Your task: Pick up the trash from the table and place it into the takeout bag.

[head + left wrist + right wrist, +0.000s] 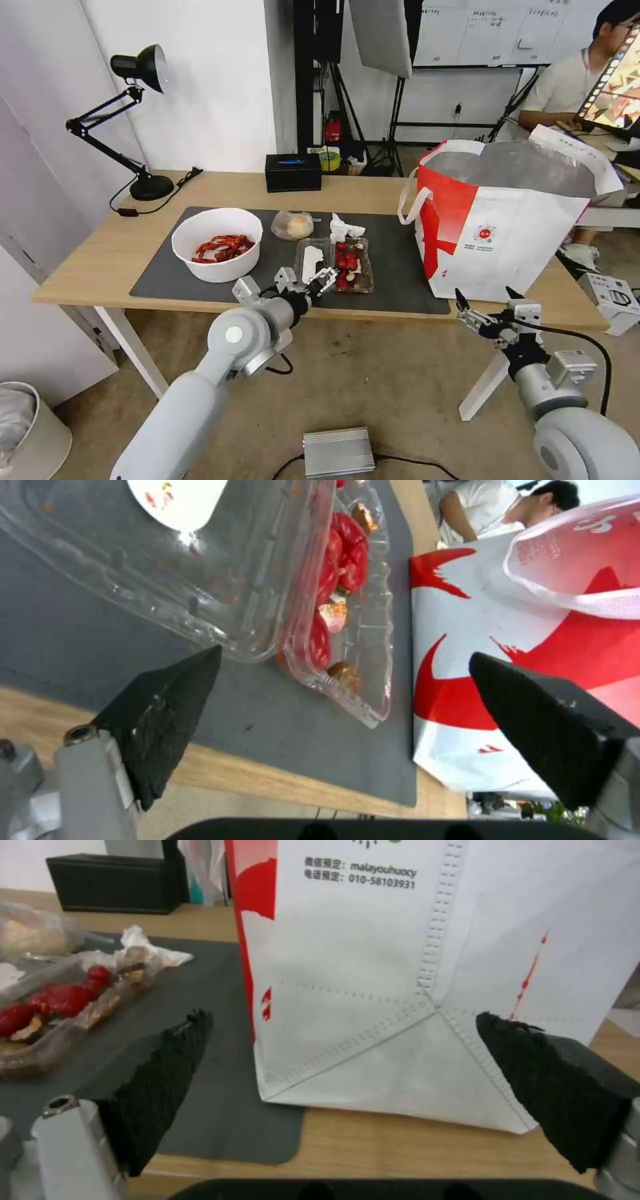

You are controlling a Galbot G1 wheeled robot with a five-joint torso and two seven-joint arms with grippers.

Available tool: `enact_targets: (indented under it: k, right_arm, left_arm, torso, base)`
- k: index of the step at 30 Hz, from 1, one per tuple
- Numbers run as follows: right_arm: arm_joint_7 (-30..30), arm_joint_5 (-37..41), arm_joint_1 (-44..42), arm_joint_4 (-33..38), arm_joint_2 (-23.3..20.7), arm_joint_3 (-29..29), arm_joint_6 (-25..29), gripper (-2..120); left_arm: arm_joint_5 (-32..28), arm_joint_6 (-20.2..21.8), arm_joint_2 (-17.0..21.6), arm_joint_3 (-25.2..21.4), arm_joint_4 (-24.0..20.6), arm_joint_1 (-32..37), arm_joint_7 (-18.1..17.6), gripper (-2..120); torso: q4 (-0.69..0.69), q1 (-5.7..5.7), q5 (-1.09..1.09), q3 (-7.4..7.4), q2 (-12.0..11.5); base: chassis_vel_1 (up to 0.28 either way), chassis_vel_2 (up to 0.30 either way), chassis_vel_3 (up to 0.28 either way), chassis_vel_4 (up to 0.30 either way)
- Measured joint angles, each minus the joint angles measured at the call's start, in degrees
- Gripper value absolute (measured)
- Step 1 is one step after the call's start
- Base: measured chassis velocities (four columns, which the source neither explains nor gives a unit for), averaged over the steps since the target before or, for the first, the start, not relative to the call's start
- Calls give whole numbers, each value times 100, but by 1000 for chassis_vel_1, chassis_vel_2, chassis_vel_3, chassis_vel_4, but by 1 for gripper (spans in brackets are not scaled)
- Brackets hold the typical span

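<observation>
While nothing is yet lifted, all trash on the dark grey mat (400,267) of the table (93,260):

Item 1. Left gripper (319,280): fingers spread wide, empty, poised at the near edge of the clear two-compartment tray (335,265); one fingertip (175,695) close against the tray's near corner.

Item 2. Right gripper (483,308): fingers apart, empty, held off the table's front edge, facing the lower corner of the takeout bag (507,233).

Item 3. White bowl of crayfish shells (218,244): to the robot's left of the tray, on the mat.

Item 4. Small clear bag of yellowish food (293,225) and crumpled tissue (345,229): behind the tray, apart from both grippers.

Item 5. Takeout bag: upright, mouth open, at the mat's right end.

Risks, as judged: thin tray wall likely to flex or slip under a pinch at one edge; tilt would spill red scraps (340,565) onto the mat. Bag handle (567,580) drooping near the approach path; possible snag.

Legible text: on bag side, "malayouhuocy" and "010-58103931" (383,879), beside Chinese characters; round logo (485,234) too small to read.
</observation>
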Motion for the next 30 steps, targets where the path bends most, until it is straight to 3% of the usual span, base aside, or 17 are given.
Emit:
enact_targets:
  k: [12,30]
  right_arm:
    - [48,-9,-2,-52,12,8,7,100]
    - [63,-37,-24,-73,74,-7,57,100]
  left_arm:
    - [-27,24,92,-33,-215,160,17,100]
    - [413,-27,-131,23,211,3,151,100]
  torso:
    - [1,-1,-1,0,0]
    - [0,0,0,0,0]
  base:
    - [0,0,0,0]
    - [0,0,0,0]
